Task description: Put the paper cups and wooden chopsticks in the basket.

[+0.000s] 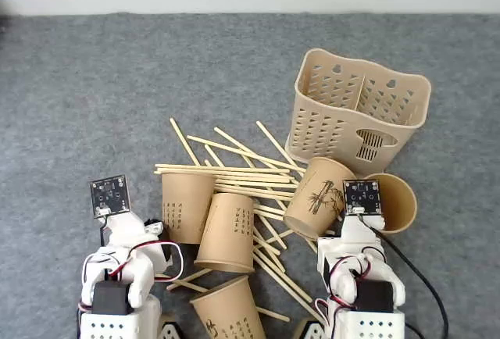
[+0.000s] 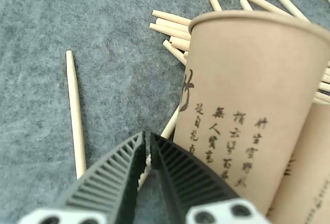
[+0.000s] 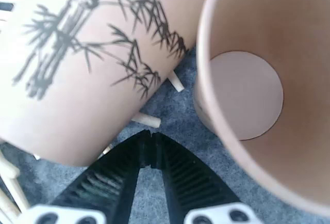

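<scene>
Grey felt (image 1: 94,105) covers the table, and nearly everything lying on it is pale brown. The basket (image 1: 359,108), beige slotted plastic with two compartments, stands on the far right. The wooden chopsticks (image 1: 234,175) are fanned and criss-crossed in front of it, toward the arms, with the paper cups tipped over among them.

The left gripper (image 2: 147,137) sits low over the felt with its jaws pressed together and nothing between them. The lettered cup (image 2: 247,110) lies just beside it on its right, rim pointing away from the arm; I cannot tell whether the two touch. A second cup (image 2: 309,182) rests against that one on its far side. One chopstick runs out from under the lettered cup and passes just past the fingertips, while a lone chopstick (image 2: 76,113) lies on the bare felt on the gripper's other side.

The right gripper (image 3: 151,135) is closed too, and empty. It points into the narrow gap between the bamboo cup (image 3: 93,69) on its left and the open cup (image 3: 247,79) on its right, whose mouth faces the arm so the pale bottom shows. Two short chopstick ends (image 3: 147,120) lie on the felt just beyond its tips. From above, the bamboo cup lies near the basket's foot. Another cup (image 1: 226,312) lies at the near edge between the two arms.
</scene>
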Controlling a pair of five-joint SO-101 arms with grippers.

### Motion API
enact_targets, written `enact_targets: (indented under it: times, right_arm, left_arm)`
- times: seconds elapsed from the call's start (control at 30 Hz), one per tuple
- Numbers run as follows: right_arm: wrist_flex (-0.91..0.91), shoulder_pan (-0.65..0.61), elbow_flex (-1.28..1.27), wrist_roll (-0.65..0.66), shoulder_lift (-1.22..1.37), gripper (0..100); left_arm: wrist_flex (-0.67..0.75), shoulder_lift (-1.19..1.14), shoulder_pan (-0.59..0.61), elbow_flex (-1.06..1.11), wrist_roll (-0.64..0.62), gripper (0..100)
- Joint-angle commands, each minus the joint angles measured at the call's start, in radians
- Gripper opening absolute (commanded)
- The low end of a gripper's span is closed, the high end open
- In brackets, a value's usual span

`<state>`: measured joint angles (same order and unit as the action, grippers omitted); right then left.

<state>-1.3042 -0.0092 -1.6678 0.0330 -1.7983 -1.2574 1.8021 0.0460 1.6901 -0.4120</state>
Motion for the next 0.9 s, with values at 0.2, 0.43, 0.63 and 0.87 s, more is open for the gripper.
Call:
enact_targets:
  times: [0.2, 0.43, 0.63, 0.87]
  right_arm:
    - [-0.005, 0.008, -0.015, 0.009, -0.013, 0.9]
    - [-0.005, 0.013, -0.012, 0.012, -0.015, 1.2]
    - [-0.015, 0.036, 0.118, 0.364, -0.015, 1.2]
    - [-0.015, 0.186, 0.338, 0.81, -0.015, 0.9]
  left_arm:
    - [-0.003, 0.012, 0.0, -0.008, 0.005, 1]
    - [-0.003, 0.012, 0.0, -0.008, 0.005, 1]
    - [-0.003, 0.012, 0.0, -0.008, 0.005, 1]
    - [-0.003, 0.012, 0.0, -0.008, 0.005, 1]
